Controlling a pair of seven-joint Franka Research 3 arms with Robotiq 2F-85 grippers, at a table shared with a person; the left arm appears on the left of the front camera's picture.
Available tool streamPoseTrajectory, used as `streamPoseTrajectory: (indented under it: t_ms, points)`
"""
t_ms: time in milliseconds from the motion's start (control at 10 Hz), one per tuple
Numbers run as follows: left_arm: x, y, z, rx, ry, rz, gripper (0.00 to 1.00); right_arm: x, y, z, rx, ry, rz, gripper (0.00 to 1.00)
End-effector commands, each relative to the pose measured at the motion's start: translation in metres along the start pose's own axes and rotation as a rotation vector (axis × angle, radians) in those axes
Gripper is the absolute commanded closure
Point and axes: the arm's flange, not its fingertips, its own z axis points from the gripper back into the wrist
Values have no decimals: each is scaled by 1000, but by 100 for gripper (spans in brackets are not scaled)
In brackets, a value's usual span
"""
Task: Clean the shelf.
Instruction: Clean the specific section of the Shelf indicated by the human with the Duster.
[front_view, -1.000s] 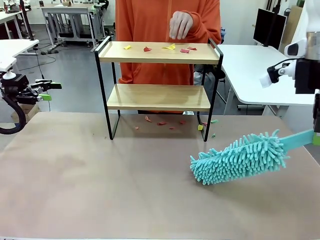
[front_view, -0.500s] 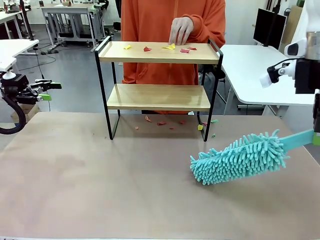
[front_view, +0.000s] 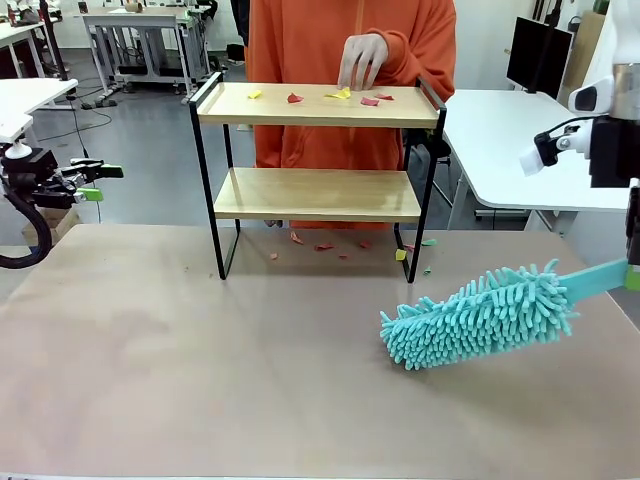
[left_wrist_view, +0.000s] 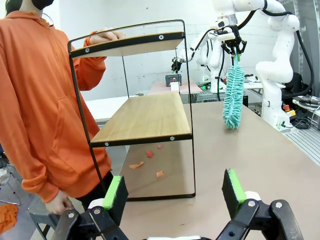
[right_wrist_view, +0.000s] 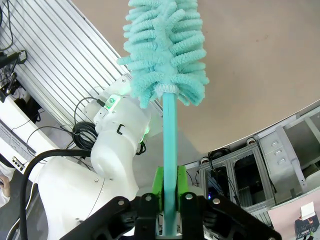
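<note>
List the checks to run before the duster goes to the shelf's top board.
1. Grip on duster: ok, right gripper shut on its handle.
2. Path clear of left gripper: ok, it is open, off to the left of the table.
3. Top of shelf free of the person's hand: not ok, the hand is at its far edge.
4. Top has scraps to sweep: ok, several.
5. Way from duster to shelf: ok, bare table between.
</note>
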Motion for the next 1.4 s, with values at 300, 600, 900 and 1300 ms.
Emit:
streamPoseTrajectory:
  t_ms: [300, 600, 900, 1300]
  points:
    - [2, 0, 0, -4, 7, -2, 0, -3, 29, 40, 31, -104, 0, 87]
    - [2, 0, 0, -4, 7, -2, 0, -8, 84, 110, 153, -255, -196, 87]
    - [2, 0, 0, -4, 7, -2, 0, -3, 144, 177, 301, -420, -361, 87]
    - [2, 0, 0, -4, 7, -2, 0, 62, 202, 223, 325, -772, -602, 87]
